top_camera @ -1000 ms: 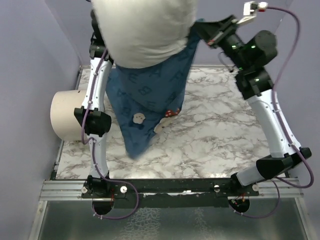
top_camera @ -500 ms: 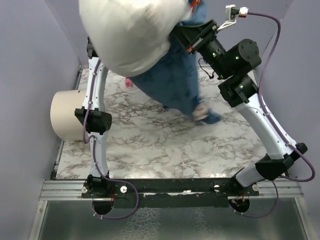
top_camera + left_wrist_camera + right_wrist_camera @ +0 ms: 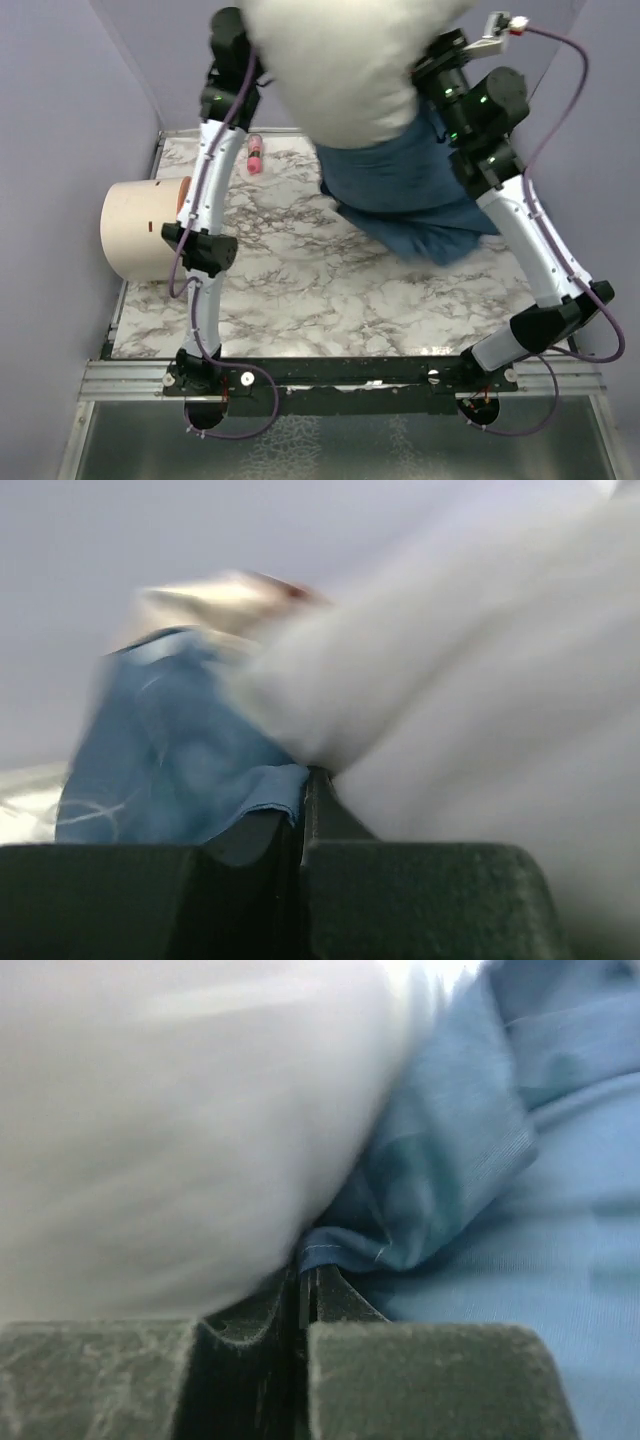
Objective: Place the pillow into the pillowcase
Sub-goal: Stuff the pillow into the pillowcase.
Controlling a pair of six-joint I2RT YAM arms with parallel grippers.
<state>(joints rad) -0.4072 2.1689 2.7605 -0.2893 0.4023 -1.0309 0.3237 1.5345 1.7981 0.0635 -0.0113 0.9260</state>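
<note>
Marble tabletop [image 3: 300, 300], lavender walls [image 3: 60, 150] around it; we see both arms raised high over the far half. The pillow [image 3: 350, 70] is up between them, its white bulk filling the top of the overhead view and hiding both claws there. The pillowcase [image 3: 410, 195] hangs below it, blue, lower end slumped on the marble right of centre. The pillow bulges out above the blue fabric; we cannot tell how deep it sits inside.

Left gripper [image 3: 303, 785]: jaws pressed together, pinching a blue hem of the pillowcase; white pillow crowds in from the right of that wrist view. Right gripper [image 3: 303, 1265]: jaws closed tight on a folded blue hem; pillow to the left, blue cloth to the right. Both wrist views are blurred.

A beige roll [image 3: 135, 230] lies at the left table edge beside the left arm [image 3: 205, 240]; a small pink item [image 3: 254, 155] sits on the marble near the far left corner, too small to identify.
</note>
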